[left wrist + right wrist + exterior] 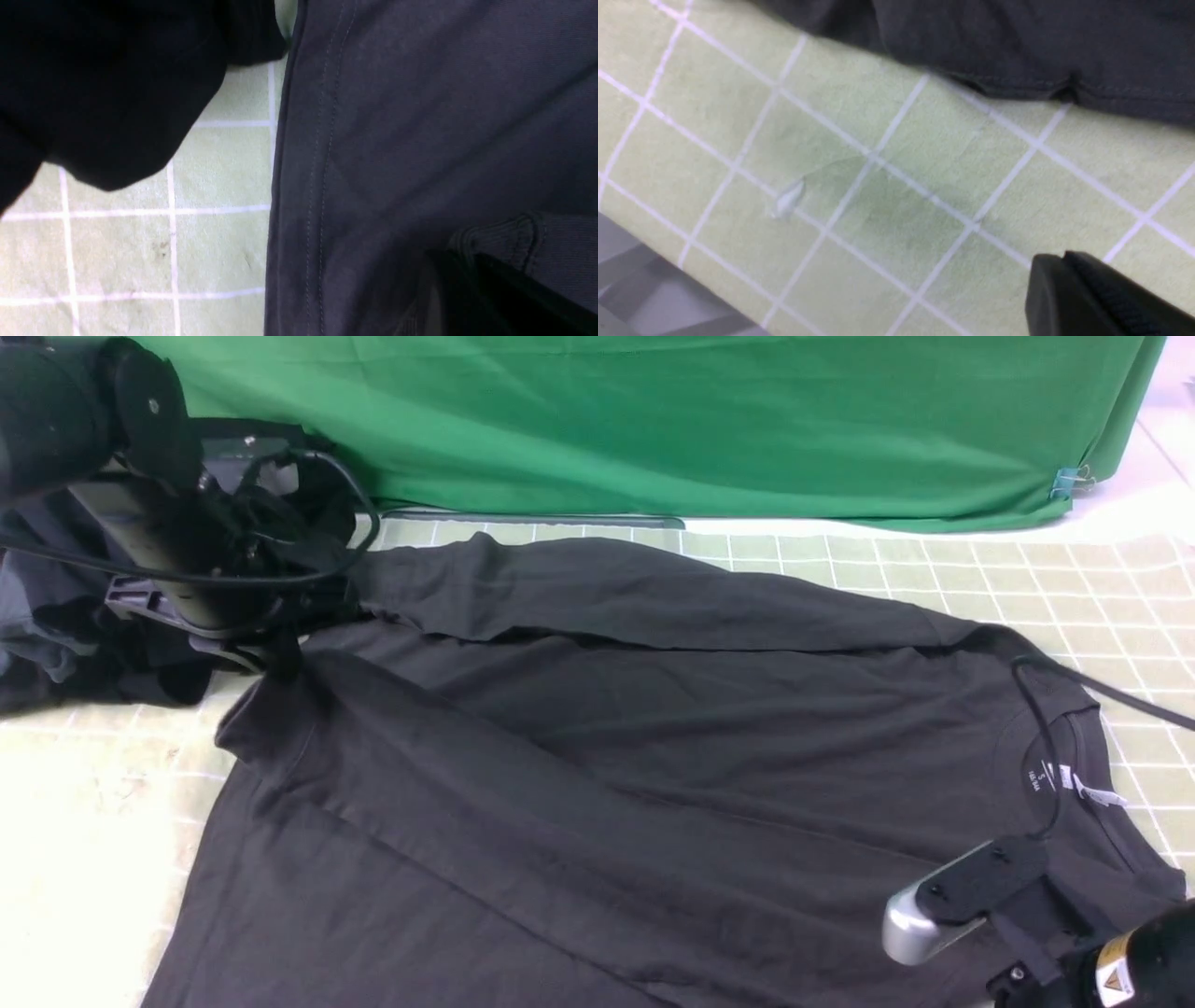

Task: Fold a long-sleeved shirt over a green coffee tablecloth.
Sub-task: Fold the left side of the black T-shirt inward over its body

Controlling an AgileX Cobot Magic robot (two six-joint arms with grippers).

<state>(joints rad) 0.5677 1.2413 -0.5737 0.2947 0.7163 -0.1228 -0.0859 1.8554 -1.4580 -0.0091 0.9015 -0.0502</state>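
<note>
The left claw (284, 658) is pinched narrow on a gathered fold of the shirt (607, 737), tips pointing down. From there, in the front view, the shirt spreads between 2 and 6 o'clock, its neck and white label between 3 and 4. The right claw (1064, 261) is closed with nothing visible between its tips; it hovers over the cloth (896, 210), near the shirt's stitched edge but apart from it.

The shirt is soft, charcoal and matte, with a long diagonal ridge falling from the left claw toward 4 o'clock and a rumpled sleeve along its 12 o'clock side. Double stitching and ribbing show up close. The cloth is pale yellow-green, with a white grid. A black bundle (103, 616) slumps at 9 o'clock from the left claw; a smooth green sheet (653, 425) hangs at 12 in the front view.

The left arm (159, 513) slants in from 10 o'clock, the right arm (1036, 924) from 4.
</note>
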